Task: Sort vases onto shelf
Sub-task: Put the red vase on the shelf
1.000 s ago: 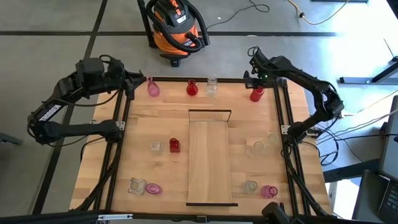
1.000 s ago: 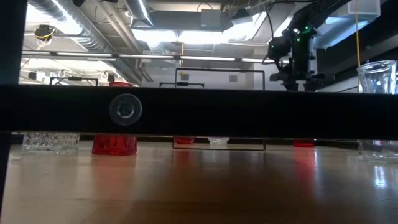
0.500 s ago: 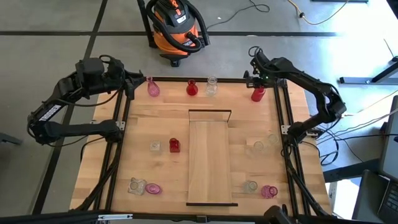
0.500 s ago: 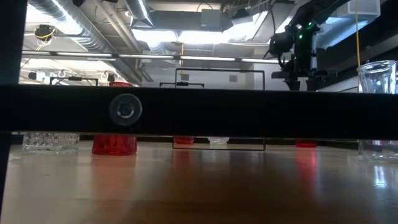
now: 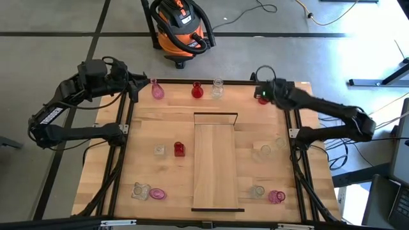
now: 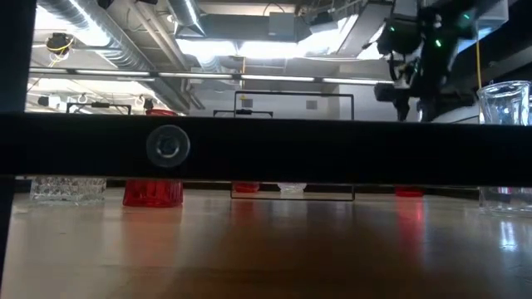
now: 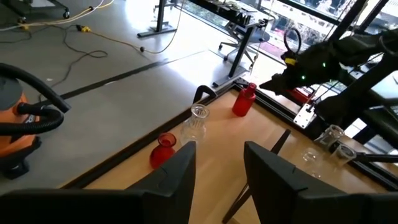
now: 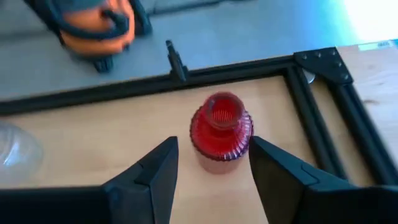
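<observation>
1. Swinging slightly higher and flatter than a second ago, the right claw (image 8: 211, 171) now straddles the ribbed translucent red glass vase (image 8: 221, 134) at the surface's (image 5: 160, 128) far right corner, fingers spread either side, likely lining up a grasp.
2. That vase stands upright, mouth up, long axis vertical.
3. Left claw (image 7: 217, 177) waits spread at the far left, beyond the long pale wooden shelf (image 5: 216, 163).

Left claw (image 5: 142, 85) open, parked at far-left corner; right claw (image 8: 212, 167) open, angled down
</observation>
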Motion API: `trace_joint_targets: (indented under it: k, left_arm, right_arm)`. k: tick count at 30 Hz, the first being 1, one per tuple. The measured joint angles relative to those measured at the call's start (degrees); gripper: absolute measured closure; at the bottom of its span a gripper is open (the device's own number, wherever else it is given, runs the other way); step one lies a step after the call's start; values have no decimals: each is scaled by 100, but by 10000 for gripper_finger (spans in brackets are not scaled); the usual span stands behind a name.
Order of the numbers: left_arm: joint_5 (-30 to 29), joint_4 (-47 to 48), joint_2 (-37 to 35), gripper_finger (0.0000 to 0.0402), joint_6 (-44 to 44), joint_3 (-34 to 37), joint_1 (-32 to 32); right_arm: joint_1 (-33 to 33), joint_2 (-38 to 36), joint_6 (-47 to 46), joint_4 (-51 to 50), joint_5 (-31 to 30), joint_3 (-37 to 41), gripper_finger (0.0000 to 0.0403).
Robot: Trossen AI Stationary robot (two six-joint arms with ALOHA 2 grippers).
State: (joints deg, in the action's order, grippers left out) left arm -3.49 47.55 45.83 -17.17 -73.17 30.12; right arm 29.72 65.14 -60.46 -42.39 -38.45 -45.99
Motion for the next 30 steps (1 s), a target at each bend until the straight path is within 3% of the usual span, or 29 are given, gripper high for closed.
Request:
trace_joint_targets:
  k: [5, 11, 25, 30]
  left_arm:
    - [-1, 0, 2, 273, 114, 0, -2]
    - [-2, 0, 2, 273, 114, 2, -2]
    - [-2, -2, 2, 273, 88, 2, -2]
    - [-2, -2, 2, 273, 81, 2, -2]
  right_arm:
    - [-573, -92, -525, 1099, -746, 881, 219]
    - [-683, 125, -835, 1050, -952, 1144, 219]
    - [340, 601, -7, 2061, -389, 1170, 219]
    - [588, 596, 238, 2157, -140, 1166, 248]
